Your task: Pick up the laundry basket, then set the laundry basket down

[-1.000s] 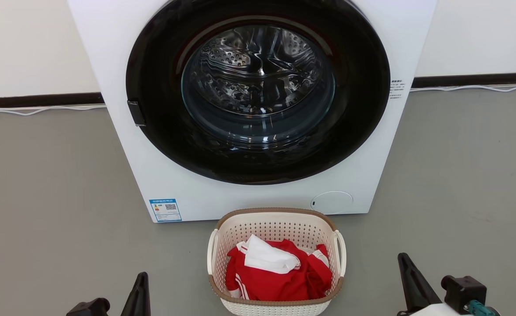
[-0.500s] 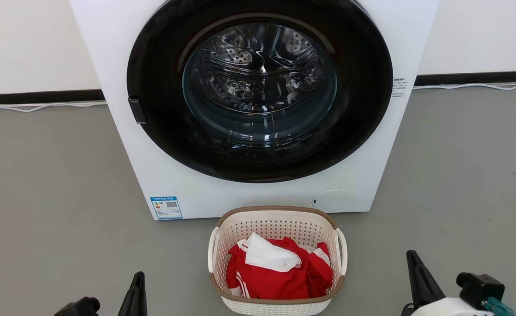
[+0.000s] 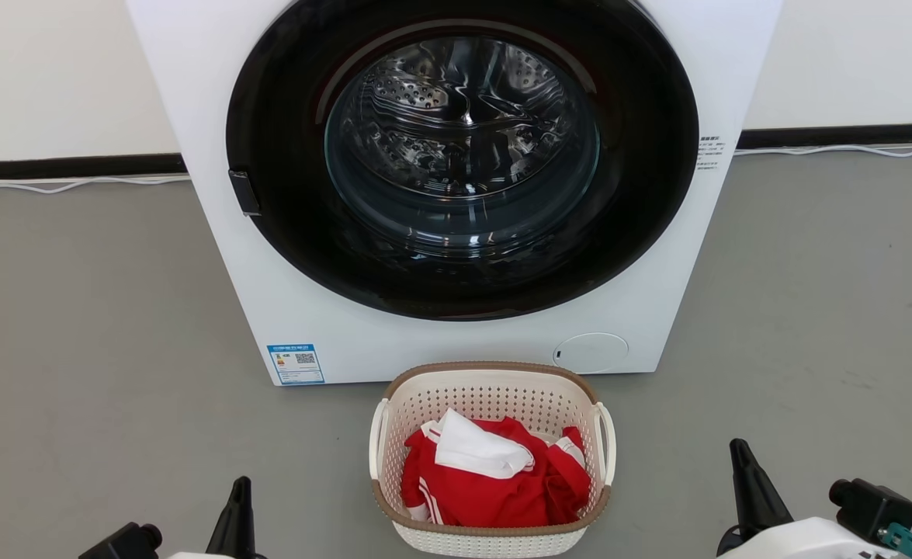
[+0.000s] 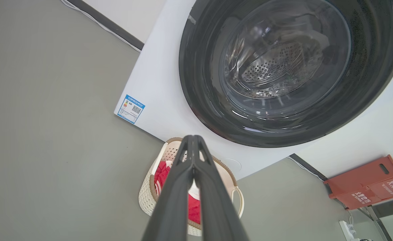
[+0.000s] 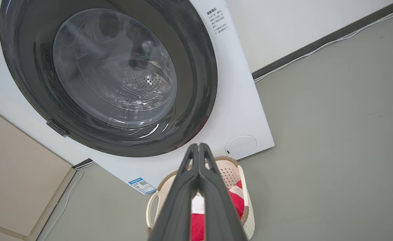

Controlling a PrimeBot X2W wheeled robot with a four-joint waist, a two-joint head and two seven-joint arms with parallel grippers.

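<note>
**Laundry basket (image 3: pixel 487 400)** – one. Cream-white, perforated, with a brown rim. It stands on the grey floor (image 3: pixel 75 349) at the lower middle of the head view, just in front of the washing machine; whether the two touch cannot be told.
**Loop handles** – two, white: left handle (image 3: pixel 376 439), right handle (image 3: pixel 605 442), neither one gripped.
**Contents** – one red cloth with white stripes (image 3: pixel 494 501) and one white piece (image 3: pixel 475 450) lying on top of it, both below the rim.
**End effectors** – two. The left end effector (image 4: pixel 193 142) and the right end effector (image 5: pixel 199 149) each have their dark fingers pressed together, holding nothing. In the head view they flank the basket, well apart from it, tips pointing towards the machine, with floor between each and the nearer handle.
**Washing machine (image 3: pixel 285 310)** – one, white, front-loading. Its round dark door (image 3: pixel 269 116) is closed and the steel drum shows through the glass.
**Blue label (image 3: pixel 294 363)** – one, at the machine's lower corner.
**Round white cap (image 3: pixel 591 352)** – one, directly behind the basket.
**White cable (image 3: pixel 75 185)** – along the wall base.
**Orange-red crate (image 4: pixel 367 180)** – one, off to the side in the left wrist view
</note>
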